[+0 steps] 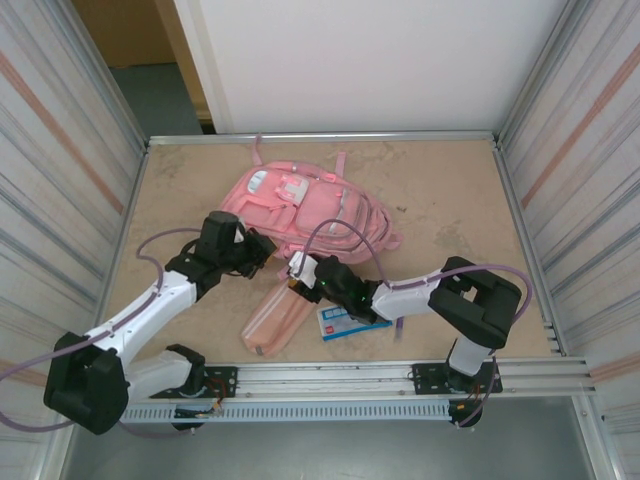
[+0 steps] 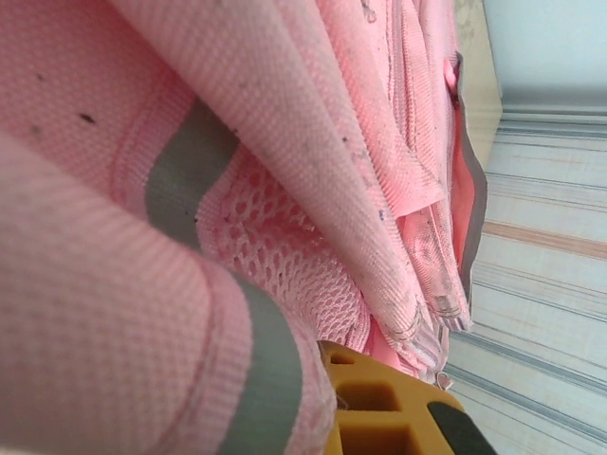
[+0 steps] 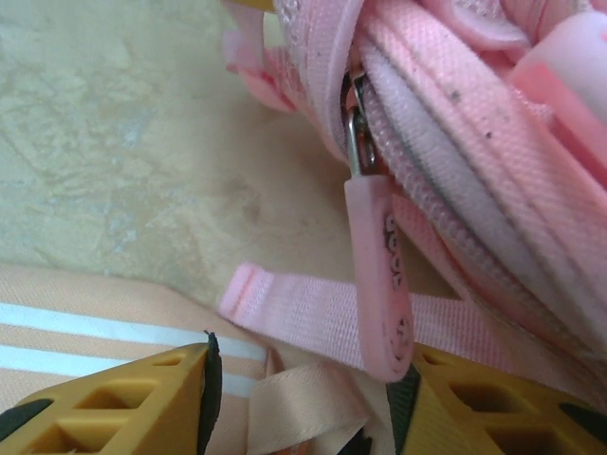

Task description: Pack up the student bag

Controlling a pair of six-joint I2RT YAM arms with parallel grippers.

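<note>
The student bag, a large pink backpack, lies flat at the middle back of the table. My left gripper is shut on the fabric at its near left edge. In the left wrist view, pink cloth with a grey stripe drapes over one yellow finger. My right gripper sits at the bag's near edge with its jaws open. A pink zipper pull hangs between them, its tip against the right pad. The left pad stands apart from it.
A salmon-pink pencil case with white stripes lies just in front of the bag, under the right gripper. A blue and white card lies to its right. A short pink strap lies at the bag's near edge. Metal walls ring the table.
</note>
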